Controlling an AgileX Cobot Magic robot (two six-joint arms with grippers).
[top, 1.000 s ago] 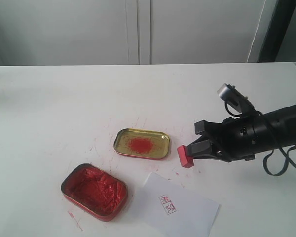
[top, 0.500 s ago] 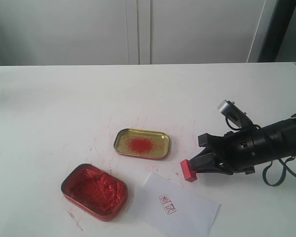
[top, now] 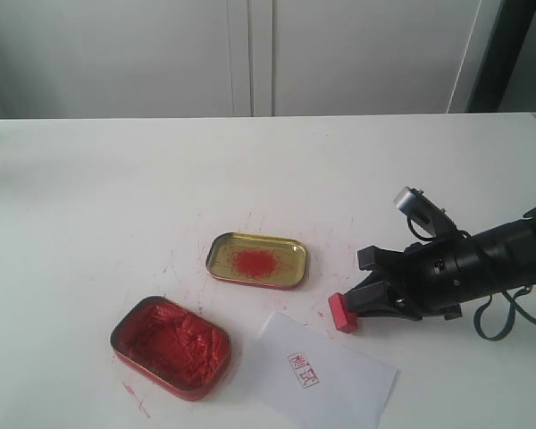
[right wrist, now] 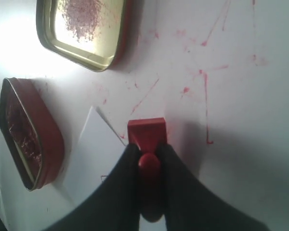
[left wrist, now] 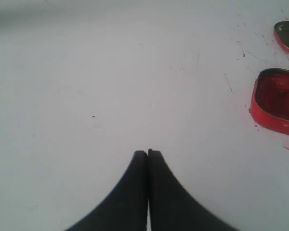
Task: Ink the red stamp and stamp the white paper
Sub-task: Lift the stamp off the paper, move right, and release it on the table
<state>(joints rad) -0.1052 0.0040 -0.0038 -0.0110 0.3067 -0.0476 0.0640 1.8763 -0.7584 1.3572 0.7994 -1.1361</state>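
Red stamp [top: 342, 313] clamped by its knob in right end effector [top: 361, 302], low over worktop [top: 116, 197], just beside white paper [top: 339, 389] corner; contact unclear. Paper already shows seal print [top: 304, 370], so likely the set-down step: lower flat, then release off the sheet. Left end effector [left wrist: 148, 155] clenched, empty.

Bright even light, soft shadows, glare on gold tin [right wrist: 86, 45], blurry close-ups.

- My right fingers [right wrist: 116, 192]: matt black, smooth.
- The red stamp [right wrist: 147, 131]: smooth plastic, slight sheen.
- Gold tin [top: 288, 256]: shiny metal, powdery red smear.
- Red tin [left wrist: 274, 124]: glossy, crinkled ink.
- The white paper [top: 348, 389]: matt.
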